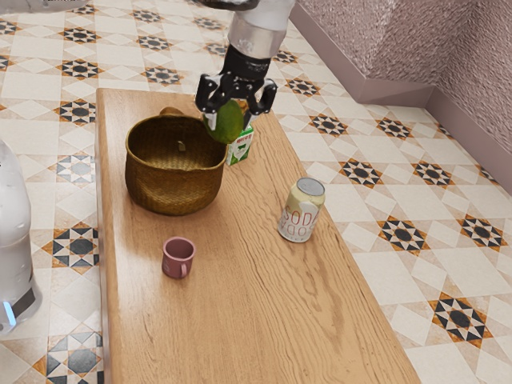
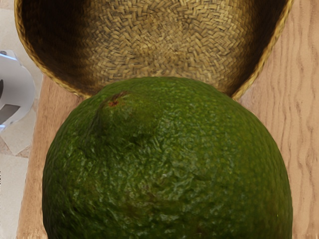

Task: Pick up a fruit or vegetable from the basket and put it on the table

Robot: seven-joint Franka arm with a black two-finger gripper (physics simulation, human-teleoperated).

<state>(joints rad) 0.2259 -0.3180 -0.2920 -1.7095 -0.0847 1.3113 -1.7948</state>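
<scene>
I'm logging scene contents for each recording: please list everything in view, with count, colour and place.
Green fruit: one, green, held up near the basket's rim
Basket: one, woven golden brown, on the table
Carton: one, white and green, on the table beside the basket
Can: one, cream and yellowish, upright on the table
Mug: one, dusty pink, upright on the table
Table: one, light brown wood, on the floor
Floor: one, cream tiles patterned black and orange, around the table
Walls: pinkish grey, at the exterior view's upper right
Gripper: one, black, closed on the fruit
Arm: one, white and grey, above the gripper
</scene>
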